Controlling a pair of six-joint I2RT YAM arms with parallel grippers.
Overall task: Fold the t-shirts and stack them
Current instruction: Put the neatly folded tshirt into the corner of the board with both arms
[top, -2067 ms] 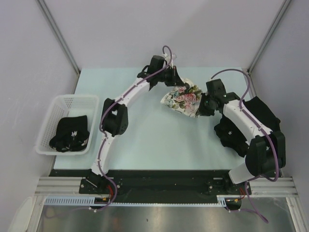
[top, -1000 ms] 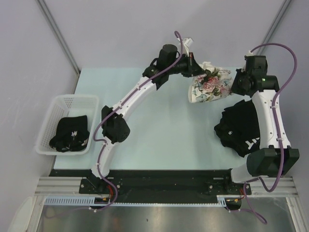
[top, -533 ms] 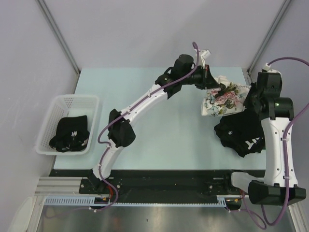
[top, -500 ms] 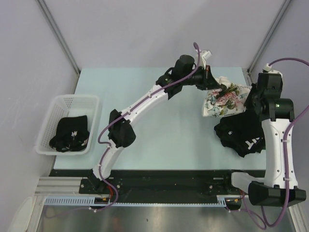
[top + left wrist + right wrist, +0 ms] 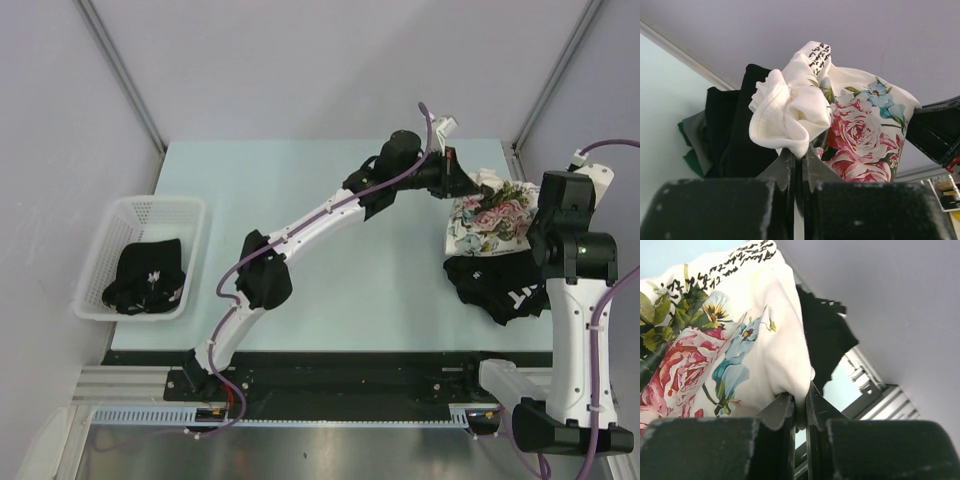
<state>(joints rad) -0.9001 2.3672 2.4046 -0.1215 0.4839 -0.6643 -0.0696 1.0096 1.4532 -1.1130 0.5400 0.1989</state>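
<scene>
Carrying: the floral shirt [image 5: 490, 218] hangs between both claws, lifted off the table [image 5: 330, 240] at about 2 o'clock. Its lower edge is over the far part of the black pile [image 5: 497, 285].
Shift: about two seconds ago the shirt was near 12 o'clock, just past the table's middle. It has since swung steadily right and now sits by the right edge. The left arm has stretched far across to follow it, and the right arm has drawn back and risen.
Left claw [image 5: 796, 152]: clenched on a bunched white fold of the shirt, with the printed roses hanging beyond it.
Right claw [image 5: 800, 399]: clenched on the opposite edge, cloth pinched between its fingers.
Black pile: at 3 to 4 o'clock, rumpled, with white print showing. It has not moved, and the right arm still covers part of it.
Basket [image 5: 120, 215]: at 9 o'clock, well apart, with one black shirt [image 5: 148, 275] inside, unchanged.
Meaning: this looks like the stacking step, with the floral shirt brought over to go on top of the black pile. At least the shirt in the basket is still to be done.
Next: probably lowering the shirt squarely onto the pile, then letting go on both sides.
Risk: the shirt looks bunched, not flat, so it may land crumpled or slide toward the right edge.
</scene>
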